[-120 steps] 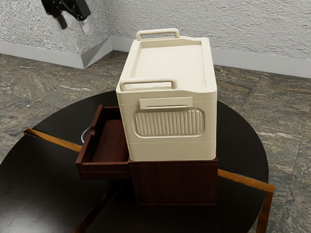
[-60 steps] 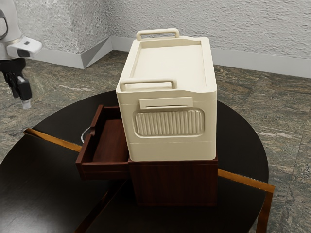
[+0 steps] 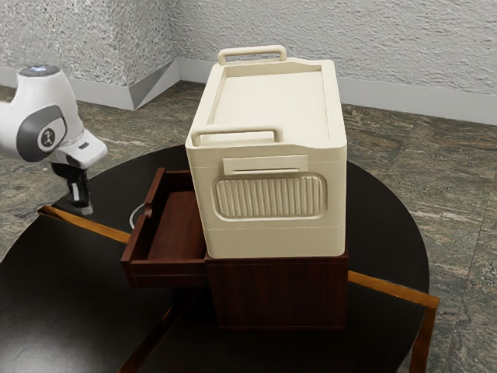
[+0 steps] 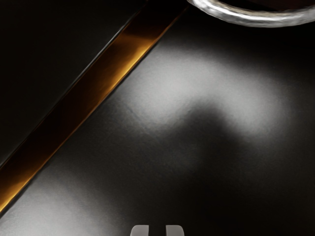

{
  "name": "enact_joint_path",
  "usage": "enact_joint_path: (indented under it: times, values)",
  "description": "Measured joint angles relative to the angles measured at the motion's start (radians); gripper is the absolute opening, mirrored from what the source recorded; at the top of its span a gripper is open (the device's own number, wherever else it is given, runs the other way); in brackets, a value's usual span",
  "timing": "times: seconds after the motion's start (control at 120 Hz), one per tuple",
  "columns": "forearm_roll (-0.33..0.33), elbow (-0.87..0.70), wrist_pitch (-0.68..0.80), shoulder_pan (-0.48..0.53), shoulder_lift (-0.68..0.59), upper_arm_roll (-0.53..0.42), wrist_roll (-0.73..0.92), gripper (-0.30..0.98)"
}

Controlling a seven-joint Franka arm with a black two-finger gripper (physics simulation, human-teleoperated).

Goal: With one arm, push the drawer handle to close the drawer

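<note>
Though now nearer the handle point(image 4: 256, 20), must push right to shut the drawer point(image 3: 171, 270); cannot tell the pincer's point(image 3: 82, 208) grip.

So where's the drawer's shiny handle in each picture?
Exterior view: the handle is the thin curve on the front of the pulled-out drawer, toward the exterior view's left.
Wrist view: the handle is the big silvery curve near one end of the golden strip.
Both share the golden strip across the black table.
</note>
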Motion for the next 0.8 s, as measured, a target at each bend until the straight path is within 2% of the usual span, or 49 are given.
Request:
enact_joint_path:
  times: [0.3, 0.8]
  values:
    - [-0.074, -0.061, 0.157, -0.004, 0.003, -0.055, 0.134, -0.09]
    - [-0.155, -0.095, 0.206, -0.003, -0.002, -0.124, 0.258, -0.10]
